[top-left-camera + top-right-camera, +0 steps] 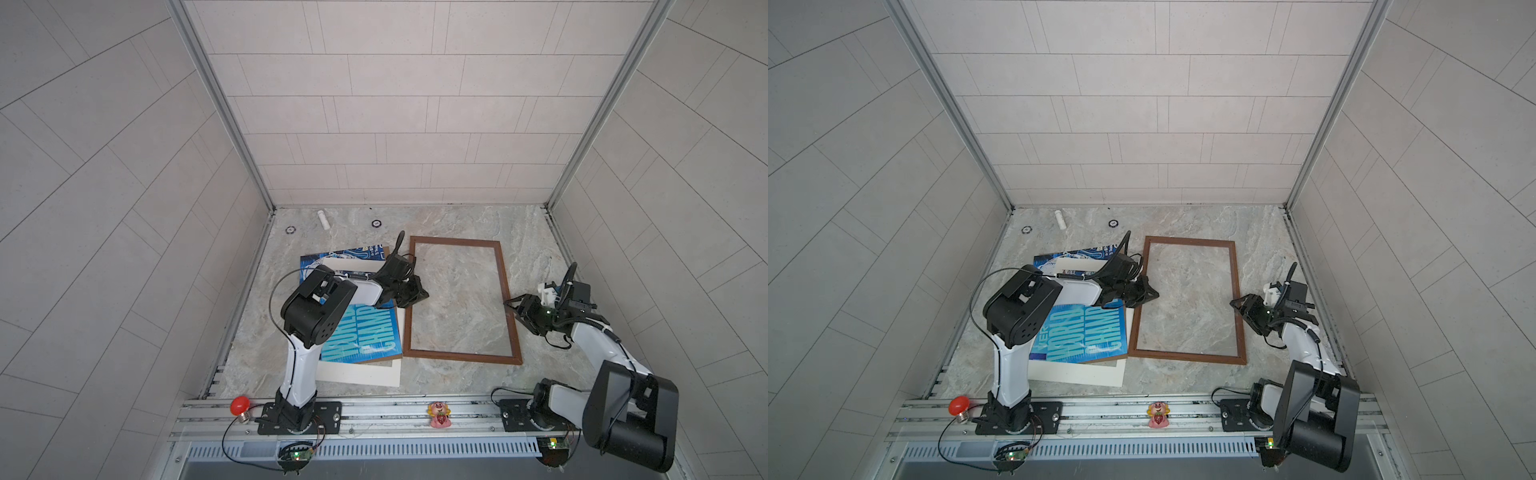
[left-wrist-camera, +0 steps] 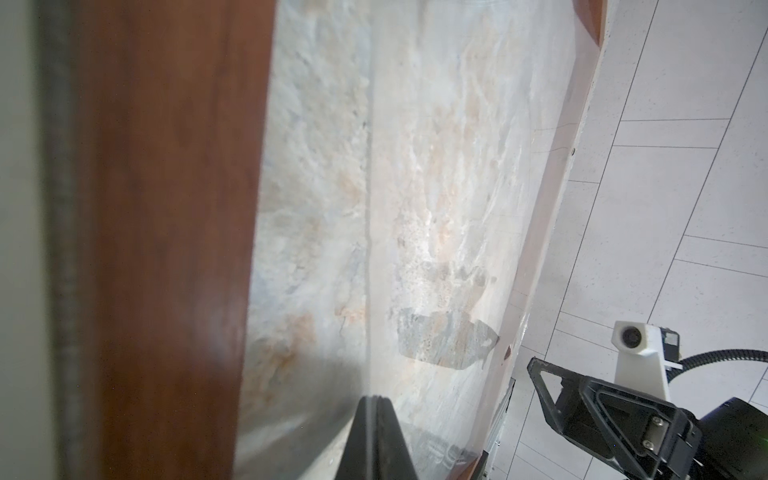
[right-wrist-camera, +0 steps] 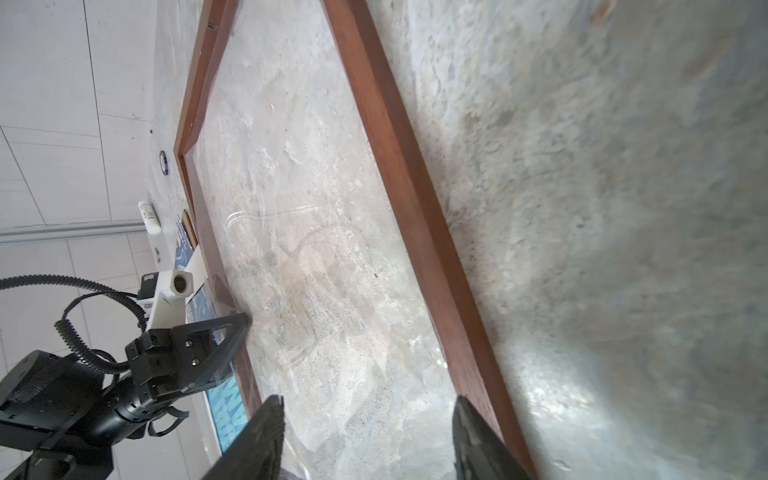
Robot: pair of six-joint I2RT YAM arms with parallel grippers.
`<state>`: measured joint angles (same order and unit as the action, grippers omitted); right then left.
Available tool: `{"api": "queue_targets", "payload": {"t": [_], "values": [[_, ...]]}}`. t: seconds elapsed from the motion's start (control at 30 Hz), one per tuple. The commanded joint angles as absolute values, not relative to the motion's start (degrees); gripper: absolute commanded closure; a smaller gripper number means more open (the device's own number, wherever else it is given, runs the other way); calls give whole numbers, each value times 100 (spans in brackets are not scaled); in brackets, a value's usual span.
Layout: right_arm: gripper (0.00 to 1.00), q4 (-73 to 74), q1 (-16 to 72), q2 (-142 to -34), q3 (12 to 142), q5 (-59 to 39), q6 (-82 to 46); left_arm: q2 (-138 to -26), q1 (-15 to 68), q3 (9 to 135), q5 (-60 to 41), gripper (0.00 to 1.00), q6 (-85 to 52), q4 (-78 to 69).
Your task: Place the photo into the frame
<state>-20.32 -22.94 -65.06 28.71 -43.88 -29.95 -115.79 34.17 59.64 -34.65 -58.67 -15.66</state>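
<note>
The frame [image 1: 462,357] lies flat on the marble counter [image 1: 552,374], around its middle and somewhat toward the right edge, with the bare counter showing inside its thin dark wood border. The photo [image 1: 357,340] lies flat near the counter's left edge, its right side just beside the frame's left long rail, so it is outside the frame. The left arm hides part of it. A cream mat [image 1: 361,374] shows beyond the photo's near side. The left gripper [image 1: 417,293] sits at the frame's left rail about halfway along. In the left wrist view its jaws are pressed together [image 2: 370,436] with nothing visible between them, and the rail [image 2: 166,208] runs close by. The right gripper [image 1: 512,308] is at the frame's right long rail. In the right wrist view its jaws stand apart [image 3: 368,399]. The rail [image 3: 415,208] passes by one finger [image 3: 478,436] and is not pinched. Near the far edge lie a small white tube [image 1: 323,219] and two small round discs [image 1: 289,229] [image 1: 376,223]. On the metal rail along the near edge stand a red bulb [image 1: 240,405] and a pink figurine [image 1: 439,413].
</note>
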Motion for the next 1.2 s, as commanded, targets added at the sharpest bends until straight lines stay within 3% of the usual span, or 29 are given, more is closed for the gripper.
{"api": "queue_targets", "payload": {"t": [0.0,0.97,1.17], "values": [[34,-2235,-2312,-6421,2894,-4039,-2840,-11545,3402,5874,-3315,99,-5895,-1717],[31,-2007,-2312,-6991,2766,-4060,-2764,-11698,3325,5968,-3507,99,-5705,-1638],[31,-1969,-2314,-7065,2755,-4114,-2746,-11726,3326,6010,-3506,96,-5612,-1459]]}}
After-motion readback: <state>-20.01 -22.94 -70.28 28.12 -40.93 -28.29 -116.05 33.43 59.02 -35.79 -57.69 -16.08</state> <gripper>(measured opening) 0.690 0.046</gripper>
